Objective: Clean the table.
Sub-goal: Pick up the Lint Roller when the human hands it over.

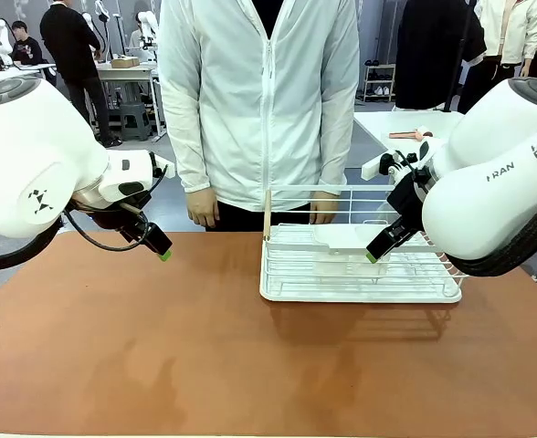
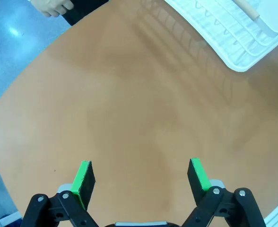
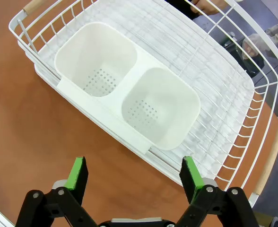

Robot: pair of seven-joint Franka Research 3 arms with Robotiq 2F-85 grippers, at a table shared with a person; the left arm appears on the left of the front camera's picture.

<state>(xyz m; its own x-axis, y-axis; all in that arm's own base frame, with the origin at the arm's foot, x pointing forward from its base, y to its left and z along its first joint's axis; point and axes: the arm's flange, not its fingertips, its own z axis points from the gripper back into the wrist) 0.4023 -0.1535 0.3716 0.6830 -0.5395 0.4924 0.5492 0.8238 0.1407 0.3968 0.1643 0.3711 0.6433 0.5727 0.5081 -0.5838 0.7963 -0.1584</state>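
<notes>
The terracotta table (image 1: 159, 347) spreads across the front view with a bare top, and it lies below my left gripper (image 2: 141, 177) as table (image 2: 129, 109). That left gripper (image 1: 162, 248) hangs open over the table's far left part, holding nothing. My right gripper (image 1: 376, 251) is open too, hovering above the near edge of the white wire rack (image 1: 360, 274). In the right wrist view the right gripper (image 3: 134, 177) looks down on the rack (image 3: 224, 94) and its white two-cup insert (image 3: 129, 99), which is empty.
A person in a white jacket (image 1: 259, 100) stands at the far edge, hands (image 1: 202, 210) hanging by the table and behind the rack. A wooden handle (image 1: 267, 214) marks the rack's left end. White-topped tables and other people stand behind.
</notes>
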